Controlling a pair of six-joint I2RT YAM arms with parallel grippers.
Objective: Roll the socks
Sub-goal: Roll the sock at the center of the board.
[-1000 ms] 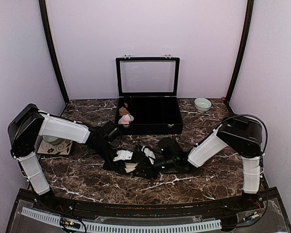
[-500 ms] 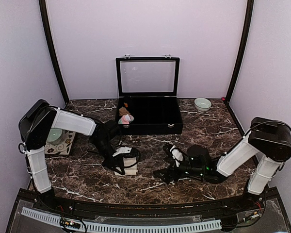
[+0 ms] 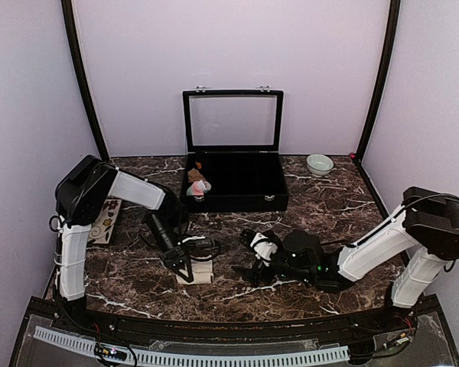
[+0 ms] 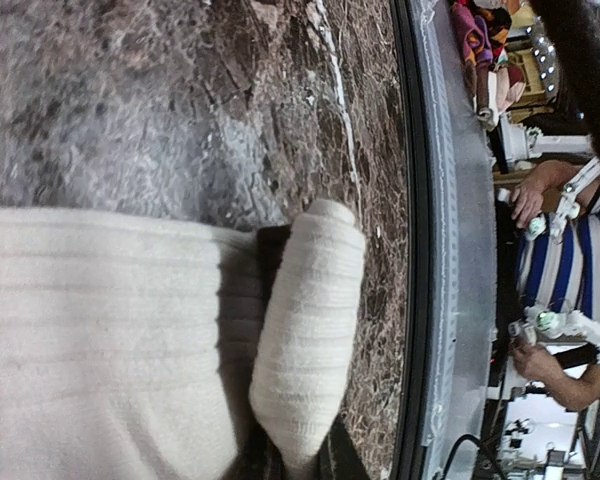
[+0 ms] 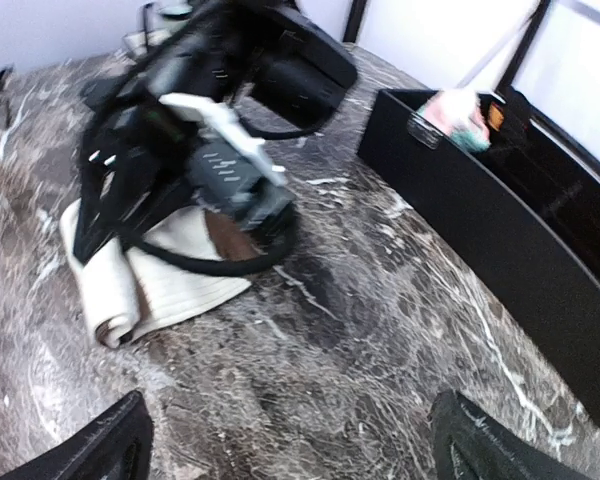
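Your left gripper [image 3: 185, 268] is pinched on the cream sock [image 5: 170, 290], which lies part-rolled on the table [image 3: 138, 283] before the box [image 3: 237, 203], and the right gripper [image 5: 288, 410] gapes empty nearby, so tug one-handed and your roll likely unwinds.

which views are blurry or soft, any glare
top external: sharp and evenly lit, no strong glare on the case lid; left wrist: the cream sock fills the lower left of the frame fairly sharp, the marble above it soft; right wrist: soft all over, its own fingers dark blurs at the bottom corners
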